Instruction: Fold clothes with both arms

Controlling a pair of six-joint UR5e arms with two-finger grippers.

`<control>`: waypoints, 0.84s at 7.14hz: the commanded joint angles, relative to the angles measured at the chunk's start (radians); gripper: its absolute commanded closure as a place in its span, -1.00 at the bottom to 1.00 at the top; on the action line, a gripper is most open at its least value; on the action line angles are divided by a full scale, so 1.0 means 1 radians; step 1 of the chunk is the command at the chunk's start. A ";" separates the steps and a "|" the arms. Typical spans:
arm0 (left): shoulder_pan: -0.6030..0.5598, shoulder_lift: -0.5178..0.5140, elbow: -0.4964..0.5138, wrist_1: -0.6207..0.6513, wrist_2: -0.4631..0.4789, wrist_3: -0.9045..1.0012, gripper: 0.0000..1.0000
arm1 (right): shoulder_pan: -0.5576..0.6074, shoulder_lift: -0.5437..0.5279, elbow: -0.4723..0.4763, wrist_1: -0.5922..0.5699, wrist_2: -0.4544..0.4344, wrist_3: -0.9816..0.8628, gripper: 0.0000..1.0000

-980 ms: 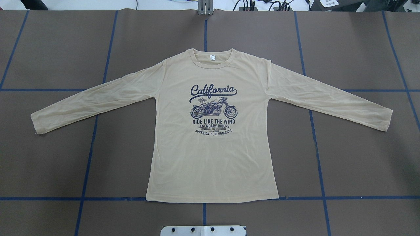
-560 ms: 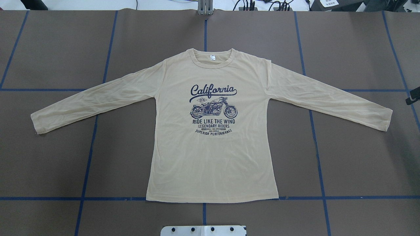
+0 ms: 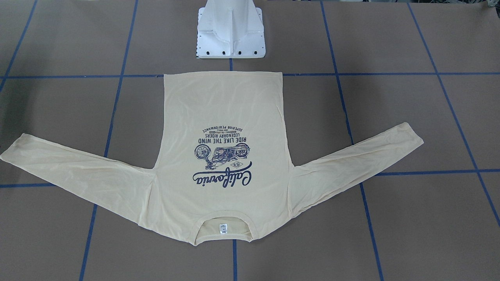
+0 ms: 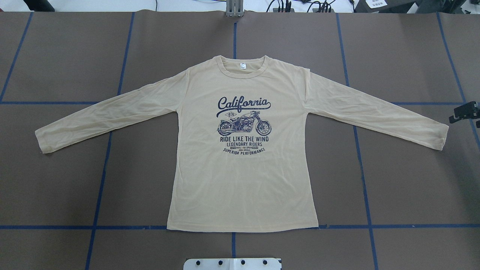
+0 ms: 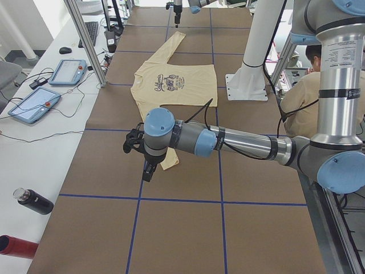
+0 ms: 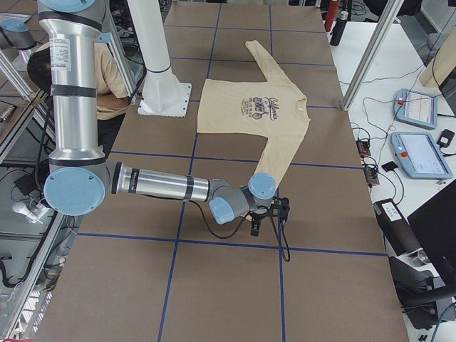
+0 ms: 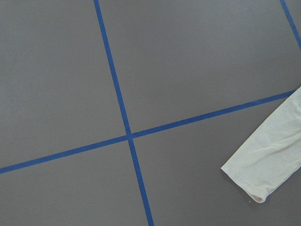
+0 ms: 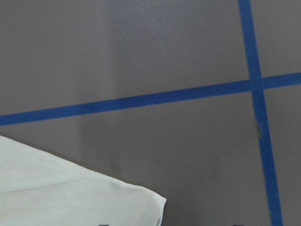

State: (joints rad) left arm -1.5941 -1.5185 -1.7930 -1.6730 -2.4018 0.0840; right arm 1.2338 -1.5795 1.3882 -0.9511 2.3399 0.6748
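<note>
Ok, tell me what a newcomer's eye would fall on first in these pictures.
First, the cream long-sleeved T-shirt, lying flat in the middle of the brown table with both sleeves spread wide. Next, the navy motorcycle print on its chest, facing up. Then the right pincer hanging near one cuff, and the left pincer near the other cuff.

Worktop (image 4: 412, 180): brown and matte, divided into large rectangles by blue tape lines (image 4: 101, 176). A cream long-sleeved T-shirt (image 4: 243, 187) lies flat at the centre of the overhead view, print up. Its collar points to the frame's top and its sleeves spread left and right. A white pedestal base (image 4: 232, 263) stands at bottom centre, near the hem but apart from it.
</note>
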 commanded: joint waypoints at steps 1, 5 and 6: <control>0.000 0.000 0.000 0.001 0.003 0.000 -1.00 | -0.030 0.030 -0.044 0.028 -0.019 0.022 -0.76; 0.000 0.001 -0.002 -0.002 0.004 0.008 -1.00 | -0.040 0.056 -0.092 0.028 -0.020 0.023 -0.66; 0.000 0.001 -0.006 -0.001 0.006 0.007 -1.00 | -0.040 0.053 -0.094 0.029 -0.017 0.023 -0.66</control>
State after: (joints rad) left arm -1.5938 -1.5172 -1.7956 -1.6748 -2.3978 0.0905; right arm 1.1954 -1.5251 1.2998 -0.9228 2.3205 0.6978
